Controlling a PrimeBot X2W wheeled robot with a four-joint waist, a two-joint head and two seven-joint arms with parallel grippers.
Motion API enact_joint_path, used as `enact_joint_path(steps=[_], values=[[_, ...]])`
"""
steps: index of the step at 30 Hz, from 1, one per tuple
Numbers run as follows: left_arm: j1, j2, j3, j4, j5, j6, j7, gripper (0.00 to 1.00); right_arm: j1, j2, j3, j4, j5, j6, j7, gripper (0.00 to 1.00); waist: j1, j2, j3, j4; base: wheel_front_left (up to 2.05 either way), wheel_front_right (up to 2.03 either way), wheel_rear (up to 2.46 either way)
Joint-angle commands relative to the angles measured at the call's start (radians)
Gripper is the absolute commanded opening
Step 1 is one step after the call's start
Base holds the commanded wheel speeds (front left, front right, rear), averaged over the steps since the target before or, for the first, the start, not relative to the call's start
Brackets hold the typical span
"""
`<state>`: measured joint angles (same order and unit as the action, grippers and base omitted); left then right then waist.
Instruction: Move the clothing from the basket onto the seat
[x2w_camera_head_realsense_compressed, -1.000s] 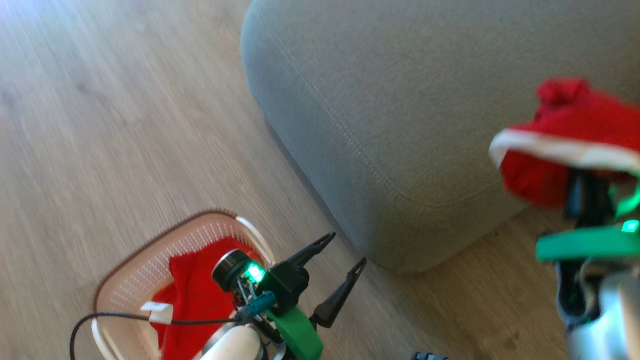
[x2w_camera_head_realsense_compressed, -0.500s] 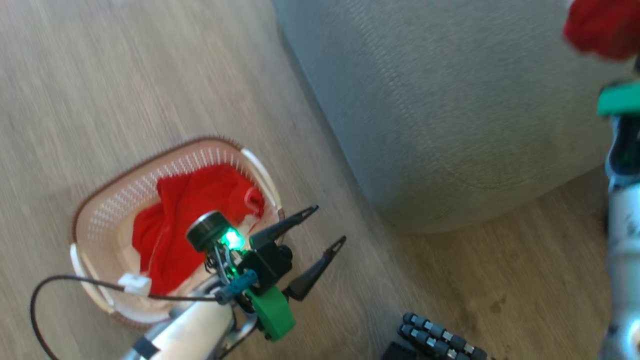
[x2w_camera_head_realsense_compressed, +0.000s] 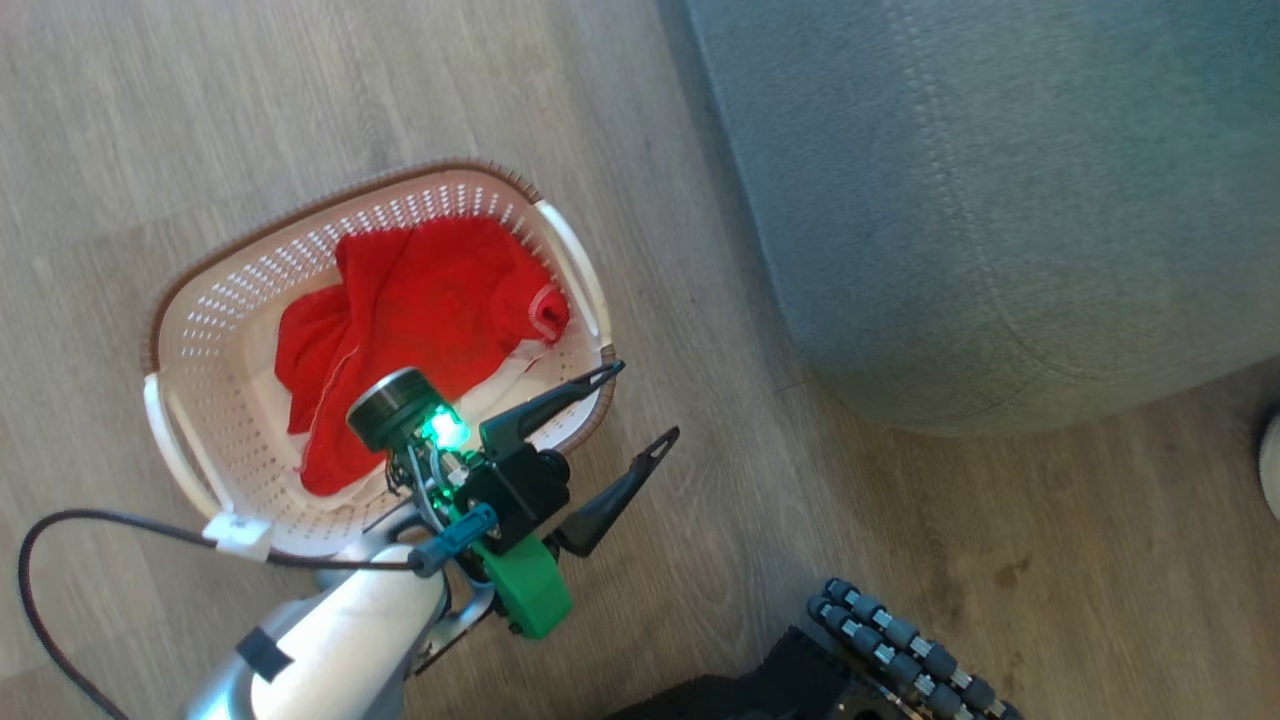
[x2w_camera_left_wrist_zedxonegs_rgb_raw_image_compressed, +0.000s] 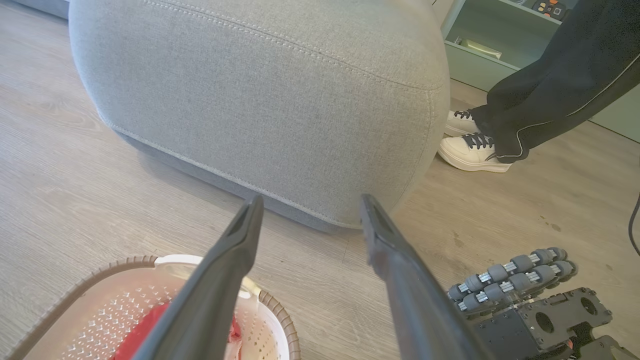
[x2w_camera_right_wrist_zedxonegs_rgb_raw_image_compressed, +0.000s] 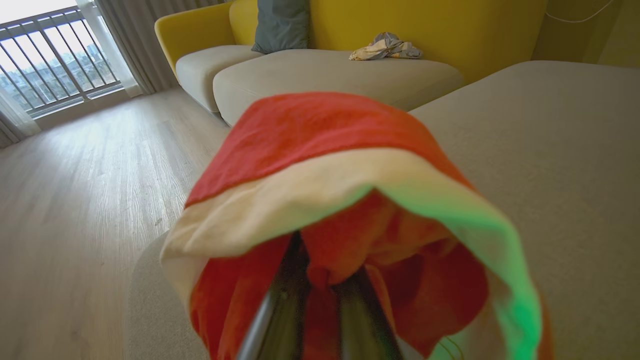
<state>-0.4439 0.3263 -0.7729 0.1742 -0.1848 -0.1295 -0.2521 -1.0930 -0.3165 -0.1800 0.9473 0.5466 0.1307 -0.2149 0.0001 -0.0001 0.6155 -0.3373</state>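
Since half a second earlier the head camera had swung, so the basket (x2w_camera_head_realsense_compressed: 215, 385) sat higher and whole in the head view. The left end effector (x2w_camera_head_realsense_compressed: 645, 402) kept the same wide spread with nothing between its fingers.

Its pale forearm (x2w_camera_head_realsense_compressed: 340, 640) rose from seven o'clock, a black cable (x2w_camera_head_realsense_compressed: 60, 530) looping off it toward nine o'clock, and the two dark fingers pointed to about two o'clock. They hung over the basket's near rim and the wooden floor (x2w_camera_head_realsense_compressed: 200, 100) beside it. The red garment (x2w_camera_head_realsense_compressed: 420, 320) lay crumpled inside the basket, at about ten o'clock of the left end effector and below it, untouched. The seat (x2w_camera_head_realsense_compressed: 1000, 200), grey with a line of light stitching, filled the two o'clock quarter, well apart from the basket. The robot's roller wheels (x2w_camera_head_realsense_compressed: 905, 640) showed at five o'clock.

In the left wrist view a person's white shoe (x2w_camera_left_wrist_zedxonegs_rgb_raw_image_compressed: 472, 152) stood on the floor just beyond the seat's rounded corner, at two o'clock, with a teal shelf unit (x2w_camera_left_wrist_zedxonegs_rgb_raw_image_compressed: 480, 55) behind.

The right end effector (x2w_camera_right_wrist_zedxonegs_rgb_raw_image_compressed: 320, 285) was narrowed on the other red garment (x2w_camera_right_wrist_zedxonegs_rgb_raw_image_compressed: 320, 150), whose white band arched above the partly visible fingertips at twelve o'clock. Grey cushion lay under and to three o'clock of it. A yellow-backed sofa (x2w_camera_right_wrist_zedxonegs_rgb_raw_image_compressed: 400, 20) stood at twelve o'clock and a railed window (x2w_camera_right_wrist_zedxonegs_rgb_raw_image_compressed: 50, 55) at ten o'clock.
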Motion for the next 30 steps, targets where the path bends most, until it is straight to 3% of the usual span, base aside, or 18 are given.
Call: enact_joint_path(steps=[1, 13, 14, 15, 16, 30], values=[[-0.016, 0.013, 0.027, -0.037, -0.007, -0.001, -0.010, 1.00, -0.023, -0.028, 0.009, 0.000, 0.002, 0.000, 0.007, 0.00, -0.0001, 0.0001, 0.016, 0.015, 0.00, 0.00, 0.00], [-0.046, -0.006, 0.030, -0.037, -0.004, -0.001, -0.010, 1.00, -0.067, -0.045, 0.064, 0.239, 0.017, 0.000, 0.044, 0.00, -0.0001, 0.0001, 0.041, 0.056, 0.00, 0.00, 0.00], [-0.049, -0.009, 0.032, -0.036, -0.005, -0.001, -0.010, 1.00, -0.067, -0.056, 0.064, 0.251, 0.012, 0.000, 0.029, 0.09, -0.0001, 0.0001, 0.038, 0.059, 0.00, 0.00, 0.00], [-0.051, -0.012, 0.033, -0.035, -0.006, -0.001, -0.010, 1.00, -0.068, -0.063, 0.062, 0.259, 0.009, 0.000, 0.012, 0.69, -0.0001, 0.0001, 0.034, 0.062, 0.00, 0.00, 0.00], [-0.052, -0.015, 0.034, -0.034, -0.007, -0.001, -0.010, 1.00, -0.070, -0.061, 0.055, 0.268, 0.017, 0.000, 0.006, 1.00, -0.0001, 0.0001, 0.029, 0.064, 0.00, 0.00, 0.00], [-0.014, -0.112, 0.040, 0.006, -0.034, -0.001, -0.010, 1.00, 0.003, -0.079, 0.162, 0.261, 0.023, 0.000, 0.040, 1.00, -0.0001, 0.0001, -0.145, 0.095, 0.00, 0.00, 0.00]])
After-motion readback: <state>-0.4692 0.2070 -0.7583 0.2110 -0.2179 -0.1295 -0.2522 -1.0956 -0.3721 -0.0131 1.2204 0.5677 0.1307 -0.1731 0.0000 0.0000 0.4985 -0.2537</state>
